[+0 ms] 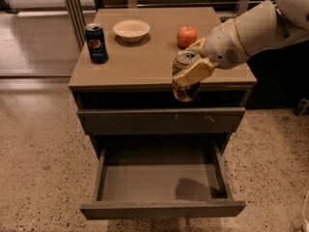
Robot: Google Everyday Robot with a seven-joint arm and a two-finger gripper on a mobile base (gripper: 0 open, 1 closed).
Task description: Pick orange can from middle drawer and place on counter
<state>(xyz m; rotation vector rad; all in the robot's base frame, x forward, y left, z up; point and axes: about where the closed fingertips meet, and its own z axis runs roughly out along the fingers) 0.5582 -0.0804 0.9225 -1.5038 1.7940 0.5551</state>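
My gripper [189,74] is shut on the orange can [184,88], a brownish-orange can with a silver top. It holds the can tilted in the air at the front edge of the counter [145,66], right of centre, above the cabinet front. The middle drawer [161,182] stands pulled wide open below, its flat grey floor bare except for the arm's shadow. The white arm reaches in from the upper right.
On the counter stand a blue Pepsi can [96,43] at the left, a white bowl [131,30] at the back and a red apple [187,36] just behind the gripper. A shut drawer front with pale scratch marks [193,119] sits above the open drawer. Speckled floor surrounds the cabinet.
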